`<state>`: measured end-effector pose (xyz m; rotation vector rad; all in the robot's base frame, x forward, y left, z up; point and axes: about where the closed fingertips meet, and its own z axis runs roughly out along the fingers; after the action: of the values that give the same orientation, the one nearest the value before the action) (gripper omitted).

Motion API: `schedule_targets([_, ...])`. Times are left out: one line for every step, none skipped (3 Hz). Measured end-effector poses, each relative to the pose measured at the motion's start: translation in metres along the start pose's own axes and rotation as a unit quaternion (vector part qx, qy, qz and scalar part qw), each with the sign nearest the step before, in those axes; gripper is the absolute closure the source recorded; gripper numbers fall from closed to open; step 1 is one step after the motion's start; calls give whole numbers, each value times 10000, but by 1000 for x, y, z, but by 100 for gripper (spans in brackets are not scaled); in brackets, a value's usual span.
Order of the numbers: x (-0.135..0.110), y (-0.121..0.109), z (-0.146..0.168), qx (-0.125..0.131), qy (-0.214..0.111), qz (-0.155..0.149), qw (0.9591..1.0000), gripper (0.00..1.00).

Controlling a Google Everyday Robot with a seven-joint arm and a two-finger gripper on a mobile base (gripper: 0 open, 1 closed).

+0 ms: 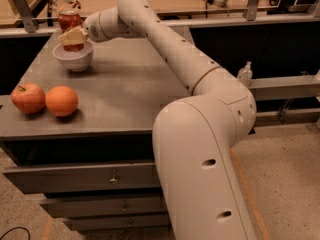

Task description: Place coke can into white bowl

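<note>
The red coke can (70,26) is upright in my gripper (72,35) directly over the white bowl (73,59), its bottom at or just inside the bowl's rim. The gripper's tan fingers (74,34) are opening around the can's middle. The bowl sits at the far left of the grey table (130,89). My arm reaches in from the right across the table.
A red apple (28,98) and an orange (61,101) sit side by side near the table's front left edge. Drawers (85,176) are below the tabletop. A wooden bench with clutter stands behind the table. A small bottle (244,73) sits on a ledge at right.
</note>
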<state>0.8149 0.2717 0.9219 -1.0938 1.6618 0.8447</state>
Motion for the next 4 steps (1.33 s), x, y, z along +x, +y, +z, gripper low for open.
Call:
schedule_targets([10, -3, -2, 121, 163, 31, 9998, 60])
schedule_targets([18, -2, -5, 201, 367, -39, 9991, 35])
schedule_targets([18, 2, -6, 244, 672, -385, 9967, 13])
schedule_targets([4, 7, -12, 288, 823, -844, 9926, 0])
